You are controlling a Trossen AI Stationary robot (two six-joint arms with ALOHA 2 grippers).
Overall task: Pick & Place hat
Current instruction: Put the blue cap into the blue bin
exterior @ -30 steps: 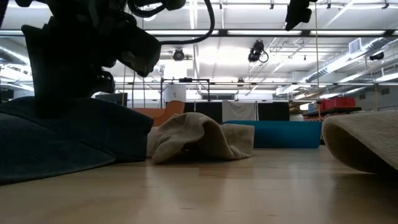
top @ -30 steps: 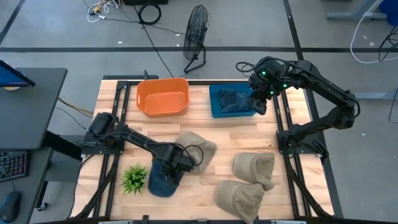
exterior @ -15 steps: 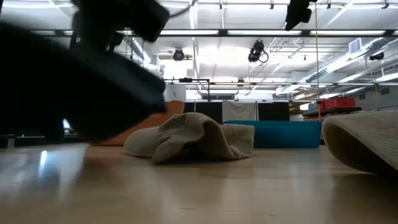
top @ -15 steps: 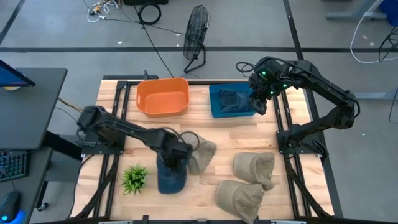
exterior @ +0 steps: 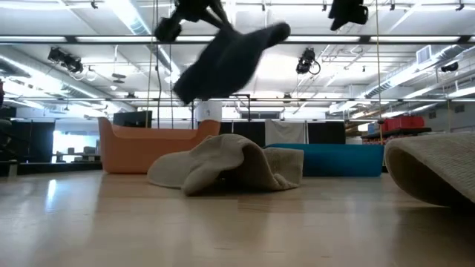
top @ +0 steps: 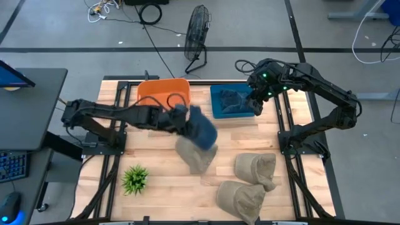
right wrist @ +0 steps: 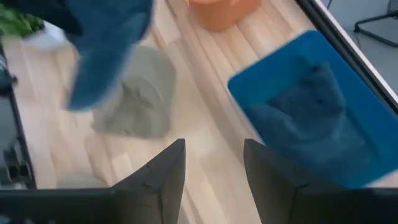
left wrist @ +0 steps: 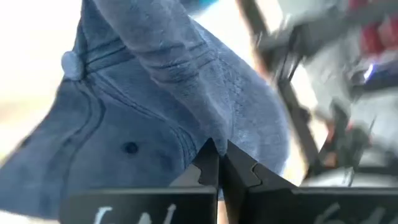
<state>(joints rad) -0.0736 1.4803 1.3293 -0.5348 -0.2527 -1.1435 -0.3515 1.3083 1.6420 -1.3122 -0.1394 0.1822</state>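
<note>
Your left claw (top: 181, 119) is pinched tight on the blue hat (top: 201, 129), which hangs in the air at the centre of the high view, over the desk (top: 162, 187) and just left of the blue bin (top: 215, 111). The left wrist view shows both fingers meeting on a fold of the crown fabric. Judge it light, soft, floppy denim: it droops and will swing, so a fold or the brim edge is the grip to trust. A second dark hat (top: 236, 99) already lies in the blue bin. Your right claw (top: 257, 103) hovers at the bin's right edge, fingers well apart, holding nothing. A tan hat (top: 195, 156) lies below the carried one.
</note>
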